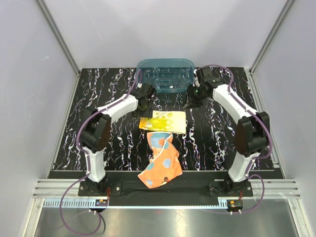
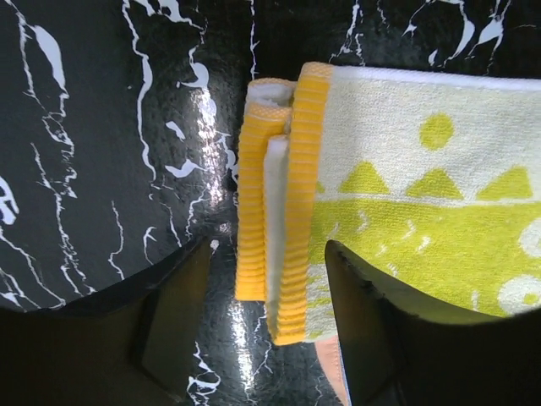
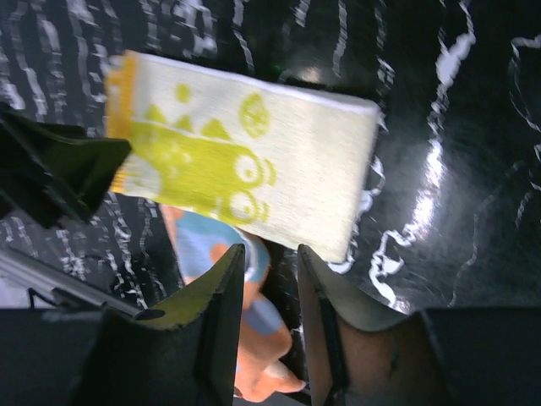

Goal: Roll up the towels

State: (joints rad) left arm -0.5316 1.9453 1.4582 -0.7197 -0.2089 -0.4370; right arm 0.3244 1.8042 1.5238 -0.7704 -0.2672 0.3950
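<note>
Nearest to the arm bases, the orange towel (image 1: 160, 163) is lying crumpled and unrolled at 6 o'clock on the marbled black table (image 1: 98, 89), stretching slantwise from the near edge toward the middle; its far tip is reaching under the near edge of the yellow towel (image 1: 163, 121), so the two cloths are touching there; the yellow towel is resting flat as a rectangle at the table's middle, its long side running from 9 o'clock to 3 o'clock, and in the left wrist view its ribbed yellow border (image 2: 287, 194) at the 9 o'clock end is folded over on itself; the left gripper (image 2: 270, 271) is hanging over this end with the fingers spread wide, one on each side of the folded border, and whether they are touching the cloth I cannot tell; the right gripper (image 3: 269, 262) is hovering at 2 o'clock from the yellow towel, just beside its corner, with only a narrow gap between the fingers and nothing held in it; farthest, at 12 o'clock, the teal tub (image 1: 165, 74) is standing at the back edge of the table, between the two wrists.
</note>
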